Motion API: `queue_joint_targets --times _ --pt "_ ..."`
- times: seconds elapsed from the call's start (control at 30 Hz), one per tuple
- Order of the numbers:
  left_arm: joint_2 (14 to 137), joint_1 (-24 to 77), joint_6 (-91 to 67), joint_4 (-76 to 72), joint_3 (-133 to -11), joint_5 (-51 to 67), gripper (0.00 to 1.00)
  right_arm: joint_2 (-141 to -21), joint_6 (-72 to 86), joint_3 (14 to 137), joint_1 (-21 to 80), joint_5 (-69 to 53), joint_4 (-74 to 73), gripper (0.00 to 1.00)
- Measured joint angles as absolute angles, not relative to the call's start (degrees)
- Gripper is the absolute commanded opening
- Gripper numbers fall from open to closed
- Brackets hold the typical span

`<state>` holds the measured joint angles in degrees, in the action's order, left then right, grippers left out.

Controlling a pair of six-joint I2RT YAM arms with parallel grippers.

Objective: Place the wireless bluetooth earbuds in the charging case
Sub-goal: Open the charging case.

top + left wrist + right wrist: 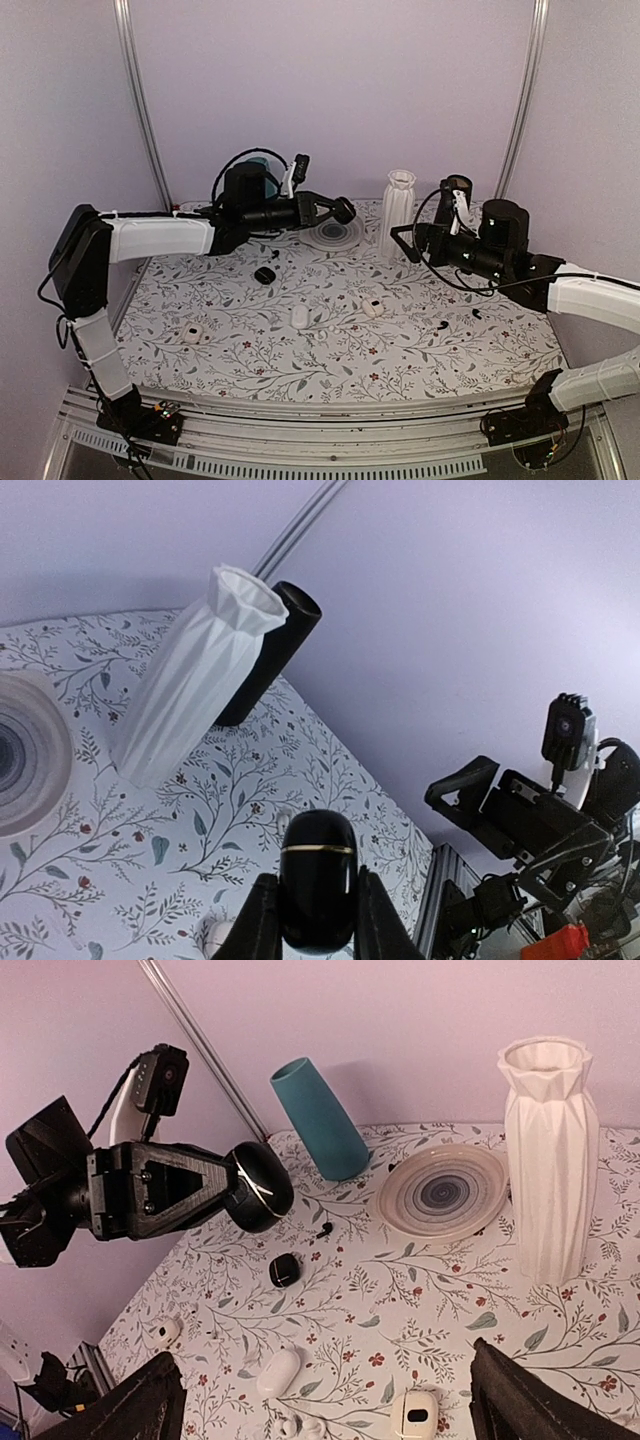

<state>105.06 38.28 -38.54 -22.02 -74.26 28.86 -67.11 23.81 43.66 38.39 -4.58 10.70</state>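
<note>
My left gripper (316, 920) is shut on a glossy black charging case (318, 880) with a gold seam, lid closed, held high above the table (340, 210). In the right wrist view that held case (258, 1186) hangs at upper left. My right gripper (330, 1400) is open wide with nothing between its fingers, raised above the table's right side (405, 242) and facing the left gripper. Two black earbuds (441, 325) lie on the table at right. Another black earbud (325, 1228) lies near the plate. White earbuds (300, 1427) lie below my right gripper.
A small black case (283, 1269) and three white cases (279, 1371) (414, 1413) (165, 1332) lie on the floral cloth. At the back stand a white ribbed vase (398, 208), a teal vase (320, 1120), a black cylinder (270, 655) and a plate (333, 234).
</note>
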Motion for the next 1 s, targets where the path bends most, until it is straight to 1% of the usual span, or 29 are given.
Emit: queue_joint_targets --times 0.17,0.33,0.53,0.67,0.8,1.0 --pt "104.3 40.3 -36.1 -22.5 -74.5 24.4 0.00 -60.9 25.0 39.6 37.7 -5.0 12.4 0.99" --pt "103.6 42.5 -35.0 -25.0 -74.5 24.0 0.00 -60.0 26.4 39.4 36.6 -8.7 14.9 0.99" --pt "99.9 42.6 -36.2 -34.5 -70.3 28.4 0.00 -61.8 29.2 39.3 36.4 -15.1 20.2 1.00" --pt "98.0 42.4 -36.2 -37.9 -69.5 32.6 0.00 -67.0 30.2 42.1 36.4 -19.4 22.6 0.96" --pt "98.0 41.6 -37.1 -42.1 -69.3 38.7 0.00 -71.2 30.7 45.0 36.4 -23.2 25.3 0.95" --pt "99.5 39.1 -40.6 -49.8 -69.3 46.8 0.00 -73.5 30.9 46.2 37.3 -25.8 29.4 0.93"
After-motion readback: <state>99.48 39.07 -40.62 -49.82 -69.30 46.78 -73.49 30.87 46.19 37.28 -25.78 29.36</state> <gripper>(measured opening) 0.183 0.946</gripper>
